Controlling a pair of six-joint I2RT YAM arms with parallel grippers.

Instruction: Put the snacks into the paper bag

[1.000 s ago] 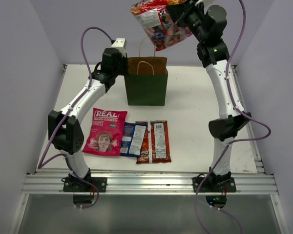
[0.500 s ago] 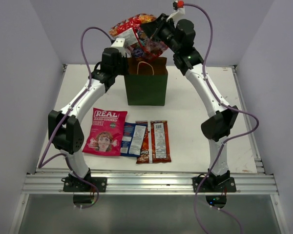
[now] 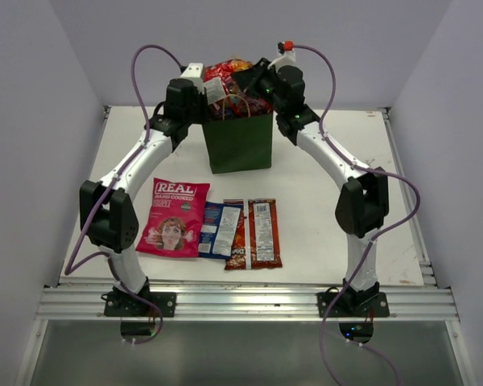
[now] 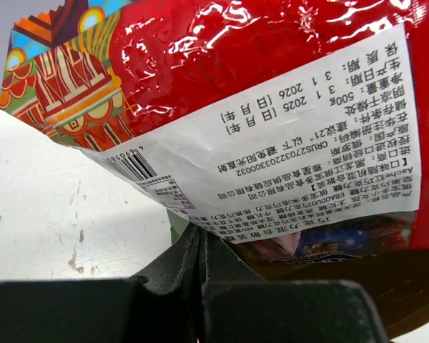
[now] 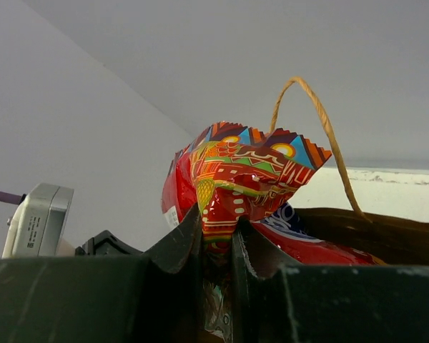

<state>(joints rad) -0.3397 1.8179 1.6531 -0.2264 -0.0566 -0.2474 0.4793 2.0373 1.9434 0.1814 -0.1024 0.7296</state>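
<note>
You see the white counter (image 3: 330, 169) with both arm bases bolted at its near edge. Toward its far side stands the dark green paper bag (image 3: 240, 146), upright, with its mouth open and its brown inside showing. One tan loop handle (image 5: 322, 121) rises above the rim in the right wrist view. The red candy bag (image 3: 225, 71) sits in that mouth. Its lower part is inside the paper bag and its upper part still stands above the rim. In the left wrist view its white printed label (image 4: 300, 136) fills a large part of the frame. Three packets lie flat in a row near the front of the counter, well apart from the paper bag. The pink crisp bag (image 3: 174, 219) is on the left, the orange-red packet (image 3: 263, 233) on the right, and the small blue packet (image 3: 220, 228) between them, touching both. Your right claw (image 5: 216, 229) reaches over the bag's mouth from the right and pinches the red candy bag below its crimped top edge between its fingers. Your left claw (image 4: 200, 246) sits at the left rim of the paper bag with its fingers pressed together. You cannot tell from these views whether the paper wall is caught between them.
</note>
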